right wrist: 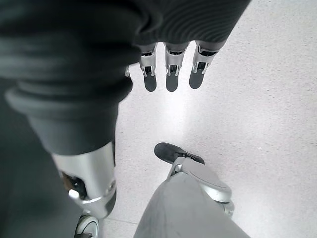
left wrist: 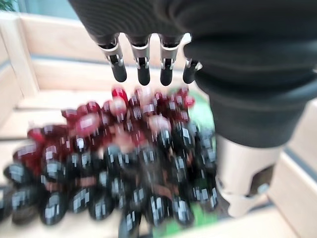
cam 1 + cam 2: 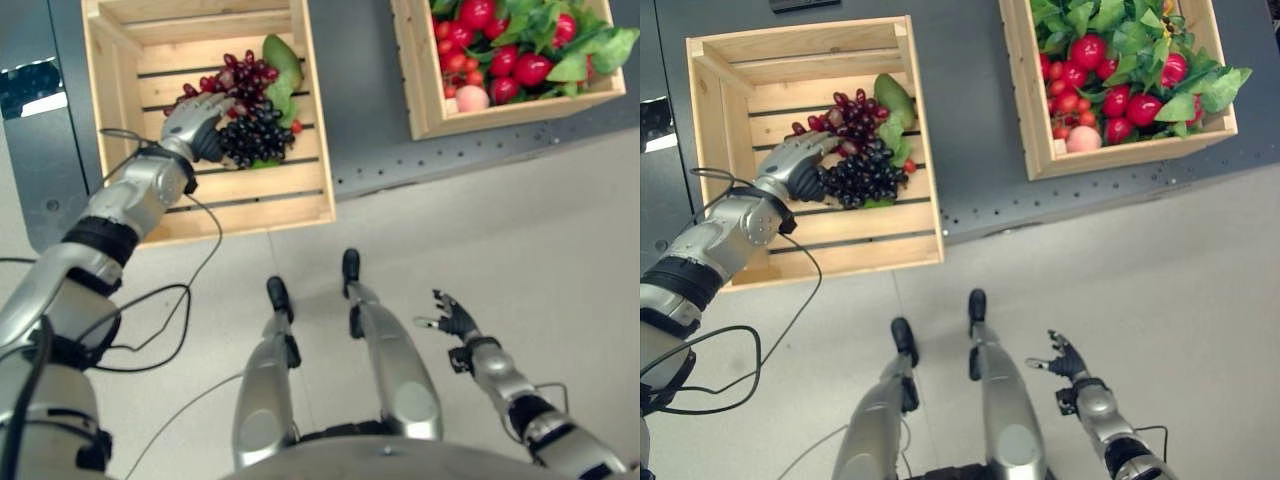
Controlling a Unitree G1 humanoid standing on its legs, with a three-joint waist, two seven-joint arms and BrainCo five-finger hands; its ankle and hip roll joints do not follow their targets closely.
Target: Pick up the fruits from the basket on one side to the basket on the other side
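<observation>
Over the left crate point(image 3: 700, 150), the left hand point(image 3: 790, 165) hovers open above the grapes point(image 3: 855, 165), holding nothing; loose clusters may split when grasped. Right hand point(image 3: 1065, 362) hangs open, empty.

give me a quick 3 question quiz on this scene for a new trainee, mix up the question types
1. True or false: the left hand is over the grapes in the left crate.
2. Which fruit fills the right crate? A) bananas B) red fruits among green leaves C) oranges
3. Fill in: the right hand hangs over the ____, fingers relaxed.

Key: 1 true; 2 B; 3 floor. The left wrist view shows the fingers straight above the dark and red grapes, not closed round them.
</observation>
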